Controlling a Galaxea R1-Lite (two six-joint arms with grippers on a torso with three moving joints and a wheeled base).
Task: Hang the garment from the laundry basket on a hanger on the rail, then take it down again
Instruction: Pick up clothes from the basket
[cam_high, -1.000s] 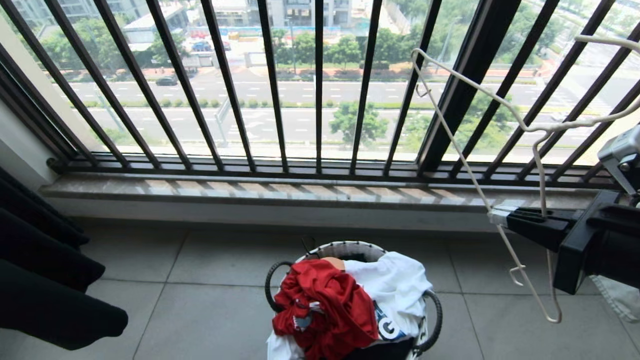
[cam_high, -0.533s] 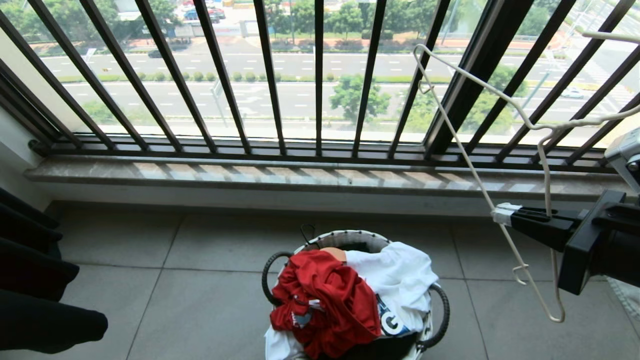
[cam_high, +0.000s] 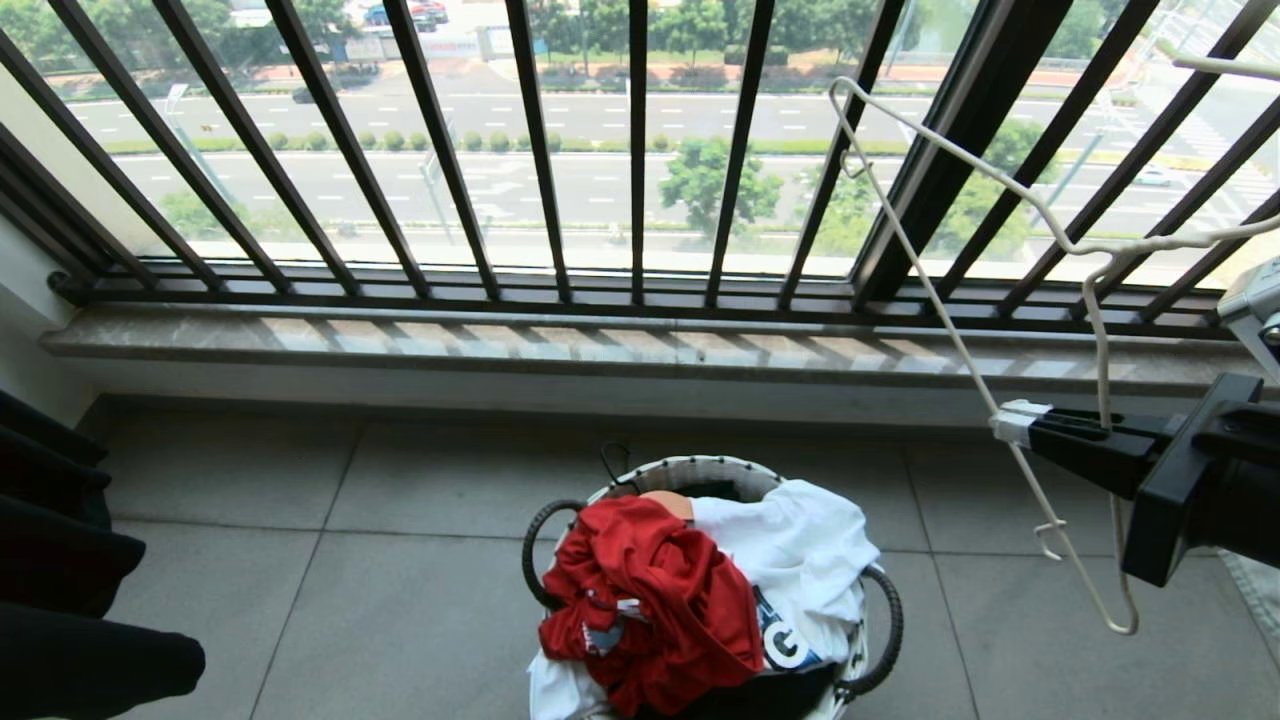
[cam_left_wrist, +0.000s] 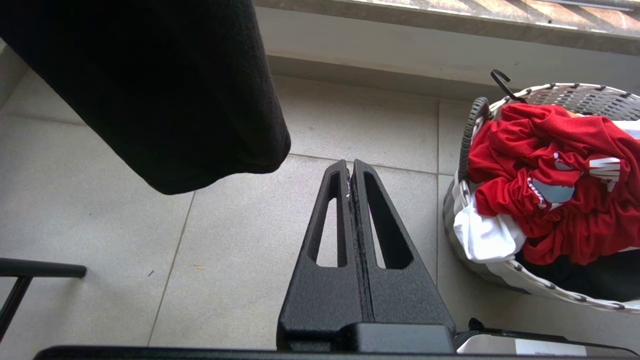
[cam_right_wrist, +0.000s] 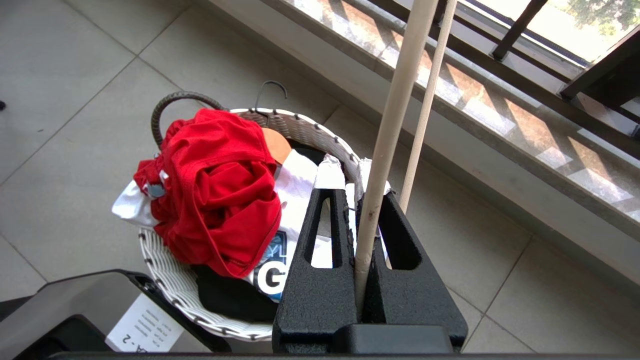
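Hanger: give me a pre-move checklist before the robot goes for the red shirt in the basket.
1. Right tool shut on the hanger: ok, a bar is pinched between its fingers.
2. Hanger clear of the railing: cannot tell, its upper end overlaps the bars in the head view.
3. Red shirt reachable: ok, it lies on top of the pile in the basket.
4. Left tool free: ok, shut and empty, beside the basket over the floor.
5. Left tool ready to pick: not ok, it must open first.
6. Rail in view: not ok, no view shows it.
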